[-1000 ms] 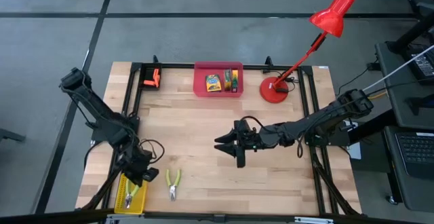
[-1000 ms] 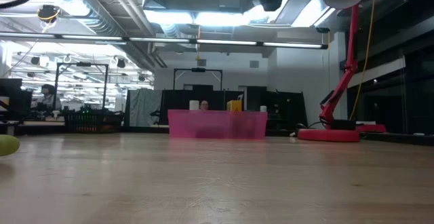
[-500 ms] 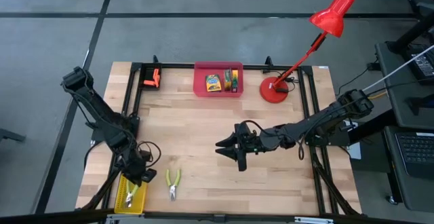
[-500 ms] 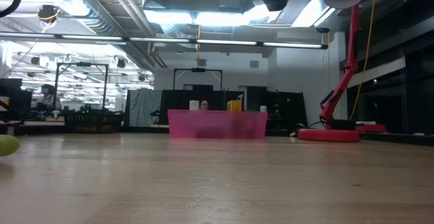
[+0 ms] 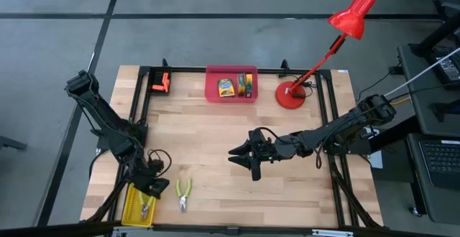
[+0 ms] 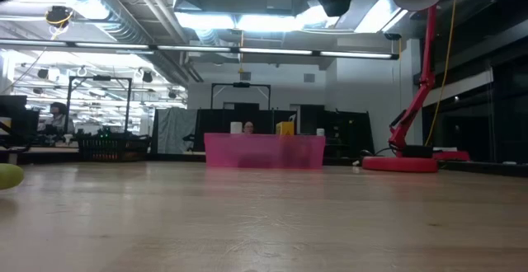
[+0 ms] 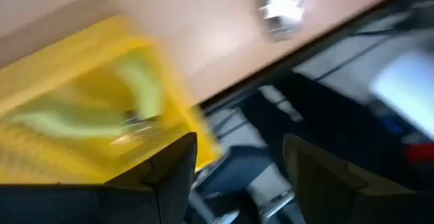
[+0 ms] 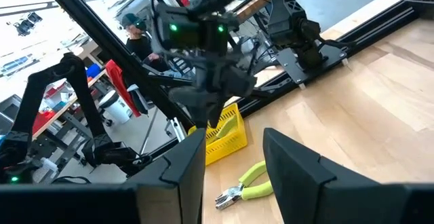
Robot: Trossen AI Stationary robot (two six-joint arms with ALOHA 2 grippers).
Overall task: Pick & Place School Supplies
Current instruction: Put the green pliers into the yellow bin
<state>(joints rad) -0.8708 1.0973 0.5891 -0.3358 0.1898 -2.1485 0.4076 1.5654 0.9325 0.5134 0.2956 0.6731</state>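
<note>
Two yellow-and-green crayon boxes lie in a pink tray at the table's far edge; no gripper touches them. In the low view one box top sticks up above the tray's wall. My left gripper hovers open over a yellow tray at the near left corner, where green-handled pliers lie. My right gripper hangs open over the table's middle, nothing between its fingers.
A second pair of green-handled pliers lies on the wood just right of the yellow tray. A red desk lamp stands at the far right. An orange object sits at the far left by the black frame.
The green-handled pliers under my left gripper have settled flat in the yellow tray, a little further right. My left gripper has shifted slightly toward the table's right edge. My right arm has kept still.
</note>
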